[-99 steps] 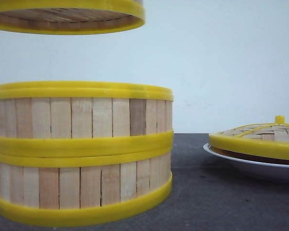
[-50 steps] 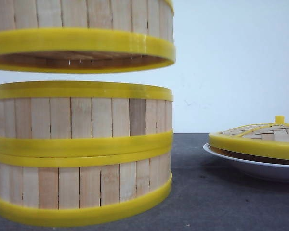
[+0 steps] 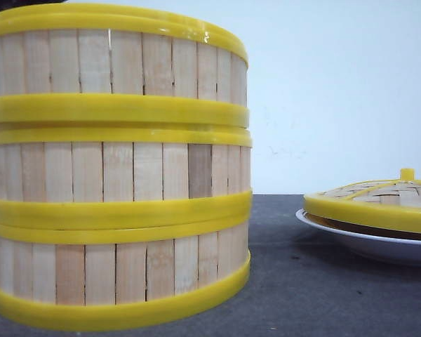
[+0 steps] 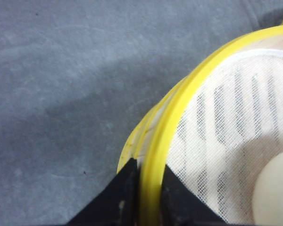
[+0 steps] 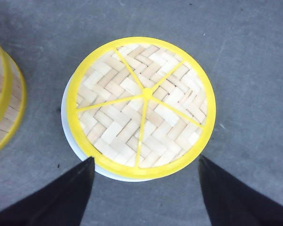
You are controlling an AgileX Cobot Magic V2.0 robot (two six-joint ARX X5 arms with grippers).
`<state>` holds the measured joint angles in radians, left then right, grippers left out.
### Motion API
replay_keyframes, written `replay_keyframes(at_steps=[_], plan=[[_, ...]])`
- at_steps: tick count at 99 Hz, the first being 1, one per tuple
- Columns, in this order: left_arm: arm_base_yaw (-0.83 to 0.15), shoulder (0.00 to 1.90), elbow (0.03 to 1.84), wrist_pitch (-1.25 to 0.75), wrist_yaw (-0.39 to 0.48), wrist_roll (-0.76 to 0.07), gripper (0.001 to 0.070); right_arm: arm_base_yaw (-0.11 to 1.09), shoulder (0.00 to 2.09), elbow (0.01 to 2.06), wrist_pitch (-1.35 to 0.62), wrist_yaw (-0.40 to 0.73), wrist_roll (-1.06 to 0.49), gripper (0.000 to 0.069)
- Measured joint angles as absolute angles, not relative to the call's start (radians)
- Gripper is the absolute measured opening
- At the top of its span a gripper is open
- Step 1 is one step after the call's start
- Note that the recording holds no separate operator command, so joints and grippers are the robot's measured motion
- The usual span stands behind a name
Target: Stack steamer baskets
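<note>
Since the earlier frames the top steamer basket (image 3: 116,67) has come down: half a second ago it hung clear above the stack, now its bottom rim rests on the rim of the middle basket (image 3: 119,172), which sits on the bottom basket (image 3: 119,274) — three high on the dark grey table (image 3: 302,295), left of centre in the front view. All three have pale upright slat walls and thick yellow rims; the top one sits slightly skewed, its rim not quite flush. White mesh lines its floor in the left wrist view.

Domed lid (image 5: 141,106) on the white plate (image 3: 365,242), at 3 o'clock from the stack, well apart, unchanged.

Left gripper (image 4: 148,181) — fingers closed on the top basket's rim, one each side. Right gripper (image 5: 146,188) spread wide, holding nothing, above the lid.
</note>
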<state>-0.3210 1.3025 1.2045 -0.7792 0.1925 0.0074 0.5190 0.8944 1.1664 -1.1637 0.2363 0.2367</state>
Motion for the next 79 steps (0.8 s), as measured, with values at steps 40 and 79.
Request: replay_keyframes(at_steps=[40,79], plan=[[-0.321,1.351,1.205,-0.775,0.196,0.004,0.0027,0.519,0.894,1.166,-1.163,0.236,0.237,0.0427],[-0.322,1.356,1.205,-0.752,0.186,-0.002,0.0100,0.519,0.894,1.166,-1.163,0.237,0.237,0.0427]])
